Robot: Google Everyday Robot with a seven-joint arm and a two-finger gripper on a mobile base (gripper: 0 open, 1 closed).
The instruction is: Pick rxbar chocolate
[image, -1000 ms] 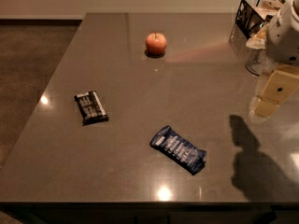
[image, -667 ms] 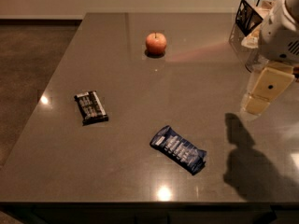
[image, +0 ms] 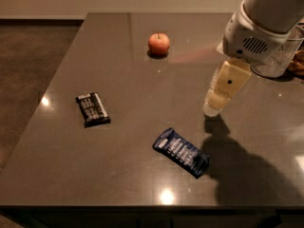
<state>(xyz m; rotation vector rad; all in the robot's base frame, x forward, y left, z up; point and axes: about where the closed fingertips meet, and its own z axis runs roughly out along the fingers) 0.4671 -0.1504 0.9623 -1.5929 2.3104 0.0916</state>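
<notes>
Single view, set high and looking down at a slant across the counter [image: 133, 141], from its near edge toward the far wall. Close enough for the counter to fill most of the frame. Catches the gripper [image: 213, 107] right of centre, arm [image: 266, 18] entering from upper right.

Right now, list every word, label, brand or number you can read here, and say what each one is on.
On the rxbar chocolate: rows of white lettering on the black wrapper, too blurred to read.
On the dark-blue bar: white print, too blurred to read.
On the apple: no text.
On the tool, hanging above the right side of the table: no readable marking.
</notes>
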